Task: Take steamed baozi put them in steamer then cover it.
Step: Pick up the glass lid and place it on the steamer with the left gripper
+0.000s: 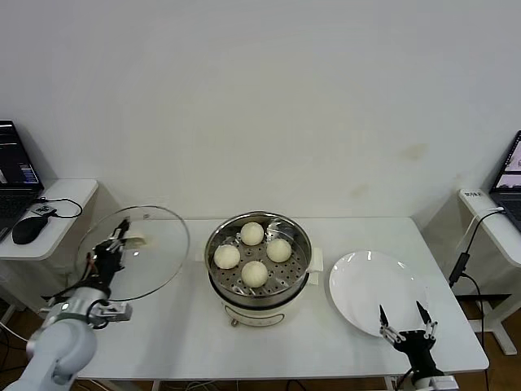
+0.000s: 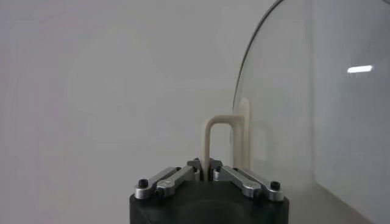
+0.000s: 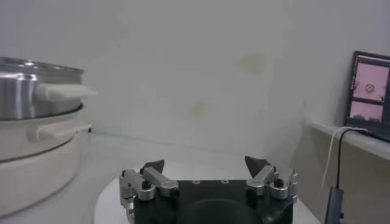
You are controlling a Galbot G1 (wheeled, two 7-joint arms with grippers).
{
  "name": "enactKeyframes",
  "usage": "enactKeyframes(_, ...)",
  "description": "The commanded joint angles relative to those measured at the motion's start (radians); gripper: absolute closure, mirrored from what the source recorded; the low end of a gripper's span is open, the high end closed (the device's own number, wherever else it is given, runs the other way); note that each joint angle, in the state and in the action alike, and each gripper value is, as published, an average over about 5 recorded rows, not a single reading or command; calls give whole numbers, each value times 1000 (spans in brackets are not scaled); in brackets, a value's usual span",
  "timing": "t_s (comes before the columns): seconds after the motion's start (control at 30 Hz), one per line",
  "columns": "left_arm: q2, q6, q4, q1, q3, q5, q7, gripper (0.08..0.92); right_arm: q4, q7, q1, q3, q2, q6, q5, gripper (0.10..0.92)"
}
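Left hand (image 1: 119, 234) grips one cover (image 1: 155, 252); four steamed baozi (image 1: 255, 273) fill one steamer (image 1: 216, 281).

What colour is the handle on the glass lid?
Cream-white. The lid handle shows best in the left wrist view, where the left gripper is shut on it.

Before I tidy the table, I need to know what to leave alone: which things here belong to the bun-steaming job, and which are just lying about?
Belong to the job:
- four baozi, in the steamer
- glass cover, gripped by its handle in the left gripper
- white plate, right gripper open over it

Just lying about:
- mouse
- laptops
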Motion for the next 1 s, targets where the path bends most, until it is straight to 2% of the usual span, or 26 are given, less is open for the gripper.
enactKeyframes(0.03, -2, 194, -93, -224, 364, 2, 86, 856, -29, 40, 22, -32, 31, 22, -127, 203)
enactKeyframes(0.23, -132, 283, -60, -360, 485, 116, 174, 856, -57, 89, 31, -51, 48, 52, -257, 203)
enactKeyframes(0.57, -338, 338, -16, -396, 562, 342, 307, 856, -72, 116, 33, -74, 53, 65, -308, 203)
enactKeyframes(0.77, -393, 350, 13, -399, 590, 377, 357, 856, -77, 116, 32, -75, 53, 65, -308, 203)
enactKeyframes(1.0, -421, 340, 38, -374, 606, 408, 359, 856, -86, 116, 32, -75, 51, 67, -307, 203)
